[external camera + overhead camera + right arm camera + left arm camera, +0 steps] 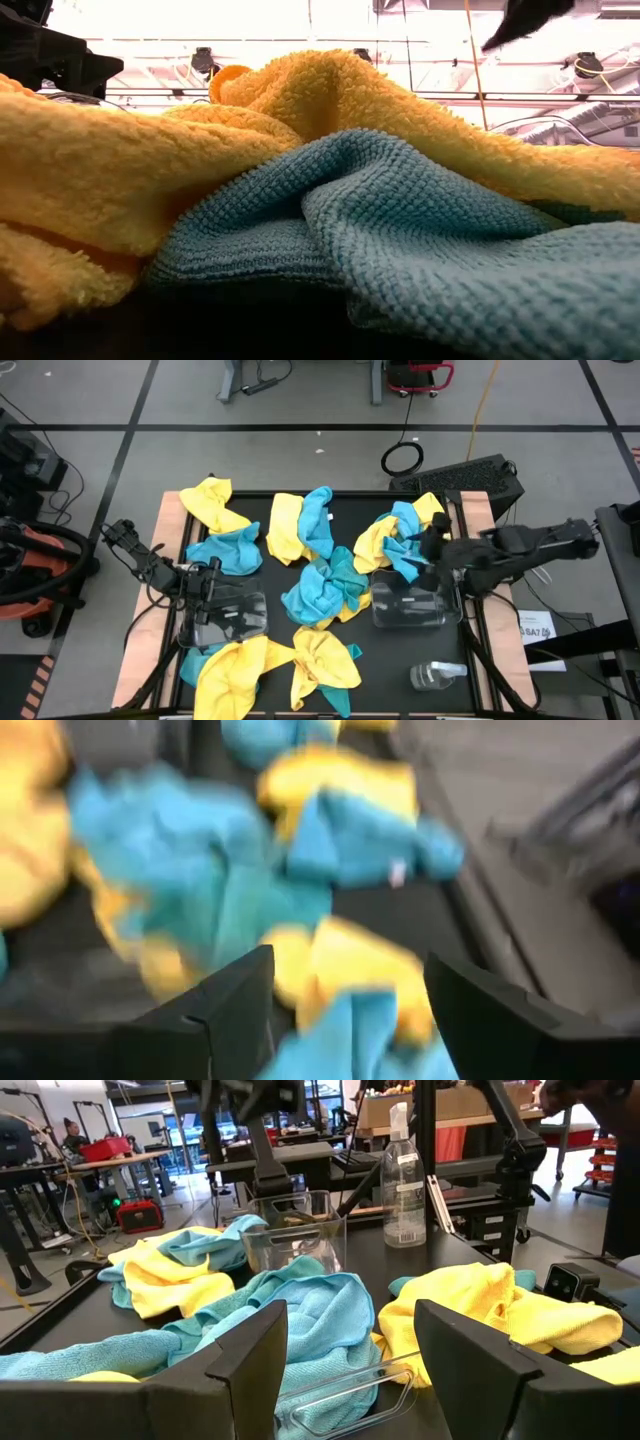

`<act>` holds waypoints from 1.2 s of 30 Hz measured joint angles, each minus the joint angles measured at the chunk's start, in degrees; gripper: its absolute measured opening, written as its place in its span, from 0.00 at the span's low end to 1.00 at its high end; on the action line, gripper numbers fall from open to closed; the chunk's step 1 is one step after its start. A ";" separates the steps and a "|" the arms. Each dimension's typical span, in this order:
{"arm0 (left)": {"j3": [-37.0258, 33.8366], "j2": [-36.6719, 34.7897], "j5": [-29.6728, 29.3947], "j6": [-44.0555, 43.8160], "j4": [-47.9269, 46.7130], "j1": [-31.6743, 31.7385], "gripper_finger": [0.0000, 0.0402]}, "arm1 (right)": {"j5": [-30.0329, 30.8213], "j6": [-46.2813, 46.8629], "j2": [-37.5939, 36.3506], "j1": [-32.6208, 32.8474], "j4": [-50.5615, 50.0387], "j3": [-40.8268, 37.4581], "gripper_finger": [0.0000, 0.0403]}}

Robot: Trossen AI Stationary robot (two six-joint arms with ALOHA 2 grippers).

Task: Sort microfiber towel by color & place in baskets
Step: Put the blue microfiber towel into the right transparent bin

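Barely started, looks like: fuzzy yellow and turquoise microfiber towels (318, 592) strewn mid-frame across the black worktop (350, 660), both clear plastic baskets (412, 605) apparently empty. Left gripper (213, 582) jaws wide at centre-left basket; right gripper (420, 550) jaws spread above right-side towels.

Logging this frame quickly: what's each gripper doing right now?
Left gripper: open, empty, over the left clear basket.
Right gripper: open, nothing held, above the blue and yellow towels by the right basket.

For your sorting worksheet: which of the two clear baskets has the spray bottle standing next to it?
The basket on the table's right side, under the right arm. The clear spray bottle stands just beside it; the left basket has only towels nearby.
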 joint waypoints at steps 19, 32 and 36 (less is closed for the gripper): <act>0.01 -0.02 0.00 -0.01 -0.02 -0.01 0.56 | -15.54 -11.03 19.31 -26.72 -6.69 -0.91 0.58; 0.01 -0.02 -0.01 -0.01 -0.02 -0.02 0.56 | -15.18 -10.82 27.44 -34.71 -1.93 -6.31 0.58; 0.01 0.00 -0.02 -0.01 0.01 -0.02 0.56 | -15.17 -11.59 28.45 -35.25 1.58 -6.91 0.56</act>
